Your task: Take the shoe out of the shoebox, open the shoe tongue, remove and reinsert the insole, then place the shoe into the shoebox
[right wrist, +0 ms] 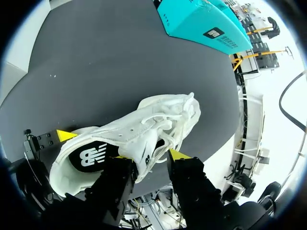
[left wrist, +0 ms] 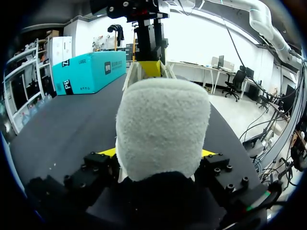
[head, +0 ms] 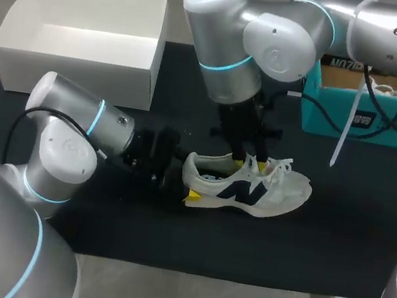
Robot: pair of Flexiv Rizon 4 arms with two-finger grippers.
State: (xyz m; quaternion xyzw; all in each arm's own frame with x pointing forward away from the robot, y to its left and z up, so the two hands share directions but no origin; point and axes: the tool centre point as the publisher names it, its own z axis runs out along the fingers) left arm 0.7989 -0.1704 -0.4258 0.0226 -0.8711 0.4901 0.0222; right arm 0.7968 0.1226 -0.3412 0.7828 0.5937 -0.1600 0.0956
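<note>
White mesh and leather make up the shoe (head: 249,187), which lies on its sole a little below the middle of the head view, on the black mat (head: 335,239), with its heel to the left and its toe to the right. It is out of the white shoebox (head: 76,62), which stands open at the upper left, well apart from it. A teal box (head: 369,123) sits at the upper right.

The left gripper (head: 188,177) comes in low from the left and clamps the padded heel, one yellow tip on each side, as the left wrist view shows. The right gripper (head: 253,161) hangs straight down over the shoe's opening. In its wrist view the fingers stand narrow, with the upper's edge by the laces between them. They seem to pinch it, though one tip is partly hidden, so I cannot say whether that is tongue or collar.

The shoe looks light, soft in the upper and stiffer at the sole and heel counter. The heel is the firm place to brace it. The tongue is thin and floppy, so it should be taken near its top edge and drawn gently. Loose laces could snag a finger.
</note>
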